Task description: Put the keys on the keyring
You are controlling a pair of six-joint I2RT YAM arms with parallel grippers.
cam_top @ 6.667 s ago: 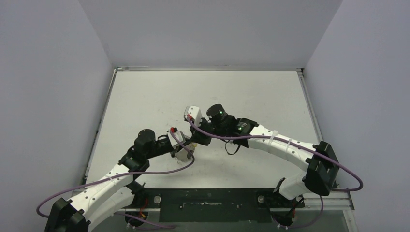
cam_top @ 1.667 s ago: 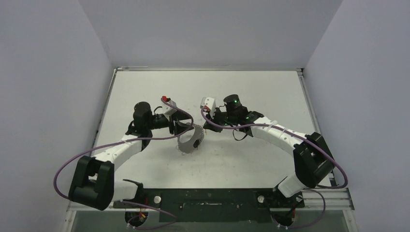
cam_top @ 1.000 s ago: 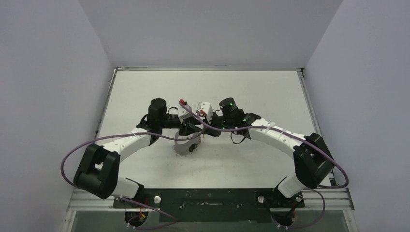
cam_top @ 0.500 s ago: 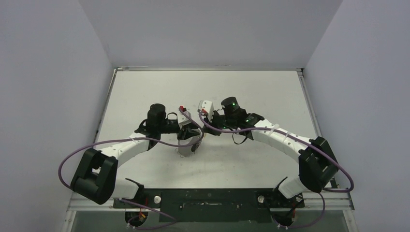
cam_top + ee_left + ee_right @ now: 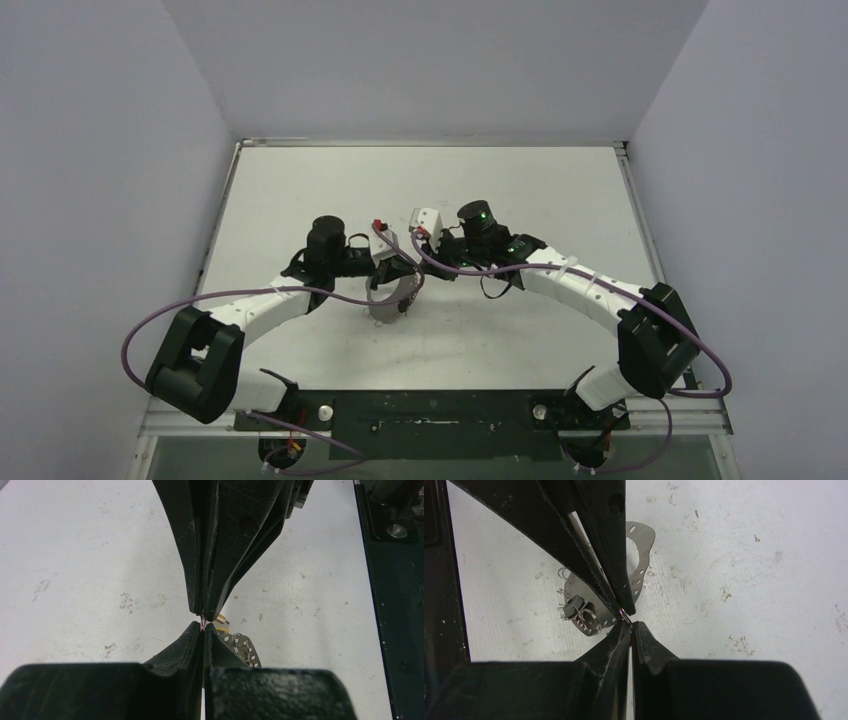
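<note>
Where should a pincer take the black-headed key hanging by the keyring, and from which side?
Grip the black-headed key by its black head, its bulkiest part, coming straight down: it seems to hang in the air at the edge of the keyring, with a thin wire loop beside it that a sideways approach could snag.

two arms — left arm [image 5: 250,303], right arm [image 5: 580,288]: white shell links, black joint housings, purple cables [image 5: 124,350] looped alongside, green indicator light [image 5: 481,212], red connector [image 5: 378,223] — matte black tapered fingers [image 5: 100,690].
</note>
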